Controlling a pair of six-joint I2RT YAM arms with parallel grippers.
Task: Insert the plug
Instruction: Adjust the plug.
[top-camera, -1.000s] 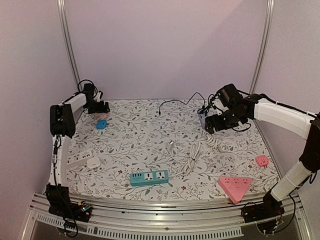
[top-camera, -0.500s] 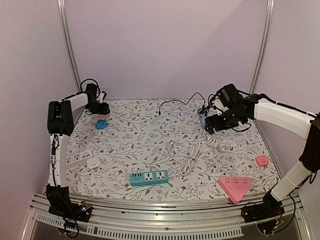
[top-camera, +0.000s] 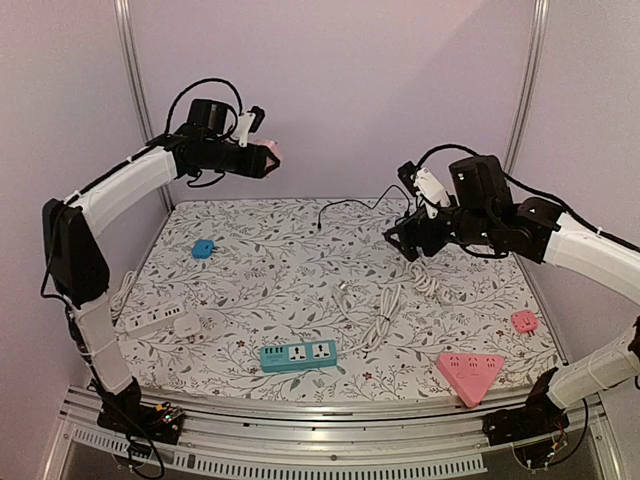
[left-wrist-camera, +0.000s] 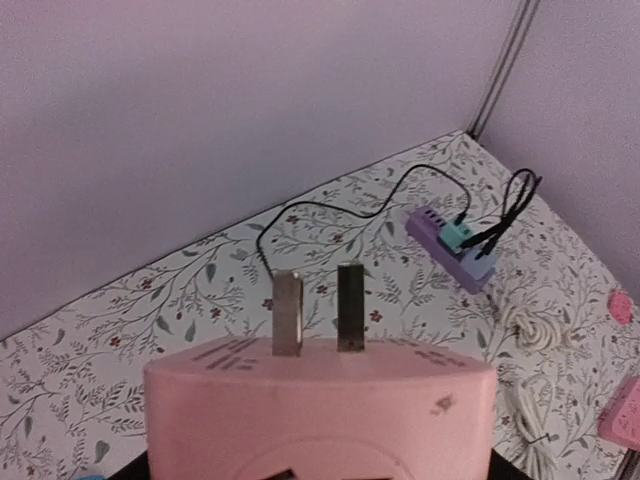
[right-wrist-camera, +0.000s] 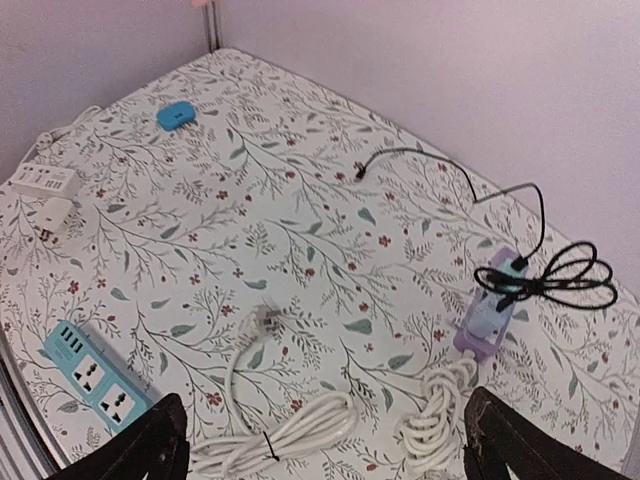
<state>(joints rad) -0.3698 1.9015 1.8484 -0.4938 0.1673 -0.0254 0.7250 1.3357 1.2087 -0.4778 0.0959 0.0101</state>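
The pink plastic plug hangs high over the back left corner of the floral-patterned bench, clamped across its wide body by the part-closed left end effector. Its two flat metal prongs point roughly level, toward the right arm. Below lie a purple power strip, a coiled white cable and a teal power strip. The right end effector gapes wide, empty.

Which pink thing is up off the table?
The pink plug adapter, held aloft in the left gripper; the pink triangular strip and small pink square socket lie on the table.
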